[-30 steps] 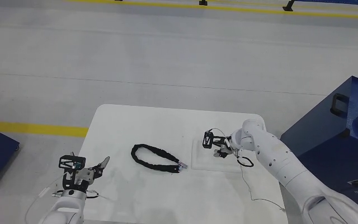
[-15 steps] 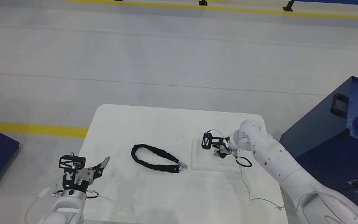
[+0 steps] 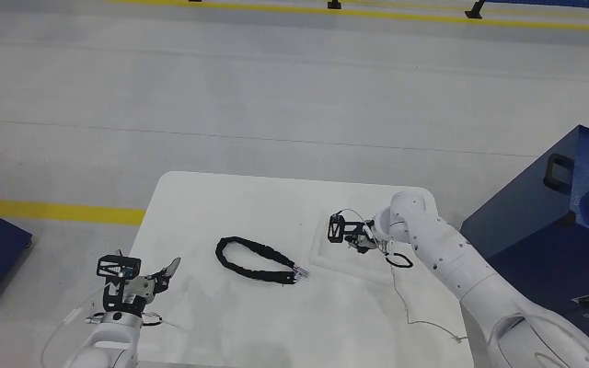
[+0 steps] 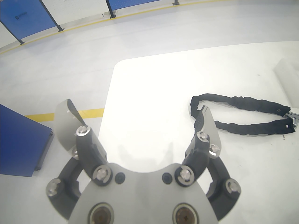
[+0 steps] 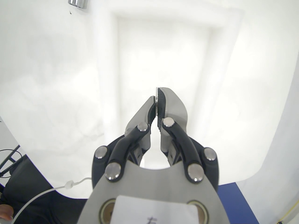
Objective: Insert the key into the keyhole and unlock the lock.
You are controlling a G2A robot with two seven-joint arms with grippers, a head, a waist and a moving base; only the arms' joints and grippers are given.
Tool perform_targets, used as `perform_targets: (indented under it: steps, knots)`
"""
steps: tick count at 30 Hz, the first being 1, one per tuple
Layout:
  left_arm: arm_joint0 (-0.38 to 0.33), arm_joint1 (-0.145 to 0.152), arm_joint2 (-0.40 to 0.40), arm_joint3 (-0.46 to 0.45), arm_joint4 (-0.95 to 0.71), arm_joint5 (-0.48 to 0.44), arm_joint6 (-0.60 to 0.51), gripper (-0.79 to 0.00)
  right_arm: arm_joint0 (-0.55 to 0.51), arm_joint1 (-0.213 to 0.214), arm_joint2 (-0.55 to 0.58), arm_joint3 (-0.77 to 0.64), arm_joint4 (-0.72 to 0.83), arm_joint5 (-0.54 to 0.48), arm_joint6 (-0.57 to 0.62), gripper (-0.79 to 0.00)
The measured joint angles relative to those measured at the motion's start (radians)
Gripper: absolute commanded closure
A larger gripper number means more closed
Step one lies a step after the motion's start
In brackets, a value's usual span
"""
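I see my right pincer (image 5: 157,97) pinching the thin key (image 5: 155,92) above the white tray (image 5: 163,47) beside the chain lock (image 3: 253,260). My left pincer (image 4: 137,107) stands wide.

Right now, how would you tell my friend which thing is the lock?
Start at the white rounded table. Near its middle lies a black cloth-covered chain lock, folded into a long loop. Its shiny metal ends meet beside the shallow white tray; unlike that flat pale tray, it is dark and snaky.
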Motion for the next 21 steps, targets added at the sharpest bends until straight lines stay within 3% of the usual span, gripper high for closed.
perform_targets:
  steps: [9,21]
  knots:
    - [0.000,0.000,0.000,0.000,0.000,0.000,0.000,-0.785,-0.035,0.033,0.059,-0.122,-0.009,0.021,0.036,0.000]
    - [0.000,0.000,0.000,0.000,0.000,0.000,0.000,-0.785,-0.207,0.146,0.340,-0.200,0.453,-0.067,0.037,0.000]
